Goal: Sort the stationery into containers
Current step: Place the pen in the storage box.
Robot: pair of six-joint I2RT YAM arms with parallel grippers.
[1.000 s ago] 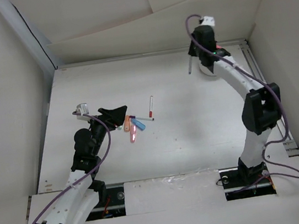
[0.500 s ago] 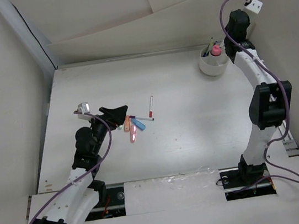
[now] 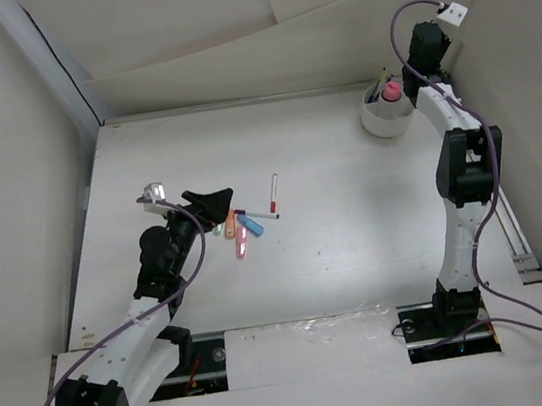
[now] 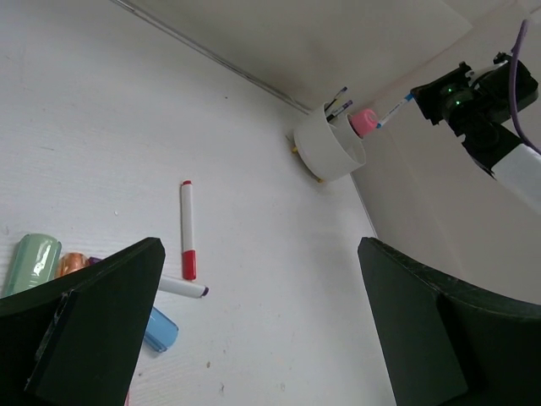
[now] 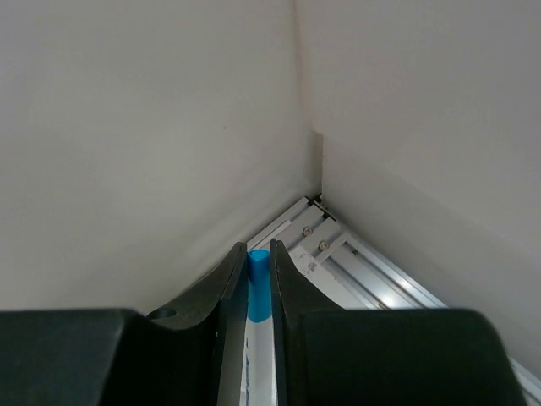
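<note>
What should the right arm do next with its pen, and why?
Probably bring the pen over the cup and lower it in: the right gripper is shut on it beside the cup, which already holds a pink bottle.

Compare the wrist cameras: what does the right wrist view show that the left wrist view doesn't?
Only right wrist: the right hand shut on the blue-tipped pen, close up, and a metal rail at the wall corner. Only left wrist: the white cup with the pink bottle in it, the red-capped pen and highlighters lying loose, the open left hand. Both: that pen in the right hand.
</note>
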